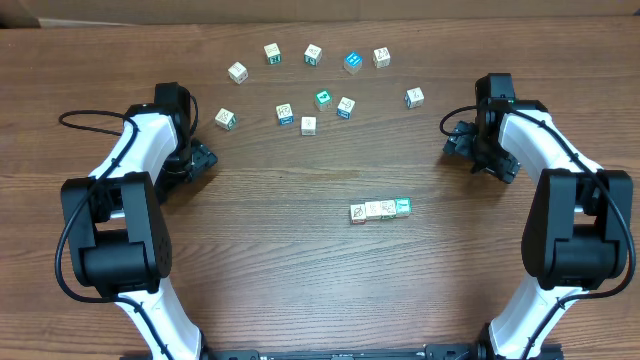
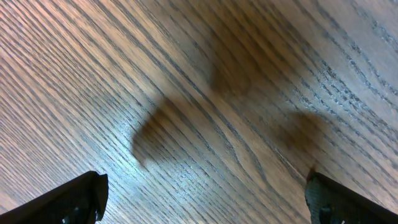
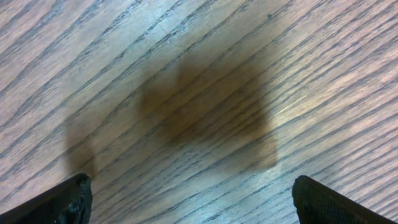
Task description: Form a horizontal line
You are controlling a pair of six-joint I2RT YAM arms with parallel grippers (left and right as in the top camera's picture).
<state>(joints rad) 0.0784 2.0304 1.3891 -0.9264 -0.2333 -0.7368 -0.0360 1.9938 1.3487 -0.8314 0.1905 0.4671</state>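
Overhead view first. Row work looks close to finished to me: the horizontal line [image 1: 380, 210] lies on the table [image 1: 300, 285] just right of centre in the lower half of the frame. It looks like about four small picture cubes pressed side to side, with a green face at the right end. It runs almost level, the right end a shade higher than the left. The loose cubes [image 1: 308, 125] are scattered across the upper middle of the frame, well apart from the row, and I count eleven of them. One with a bright blue face [image 1: 352, 61] sits in the top band. The left tool [image 1: 198, 160] is at the left edge of the table and the right tool [image 1: 468, 142] at the right edge. Both are clear of the row, but the left one is close to a loose cube. I judge they are parked out there so that nothing gets nudged and my sight of the row is not blocked.

Left wrist view: I see bare wood grain and soft shadows. The two fingers [image 2: 81, 196] stand wide in the bottom corners with nothing between them.

Right wrist view: much the same. The fingers [image 3: 71, 199] are spread wide and empty over plain wood, with a broad shadow beneath.

No container appears in any view, so the cubes rest directly on the wood.
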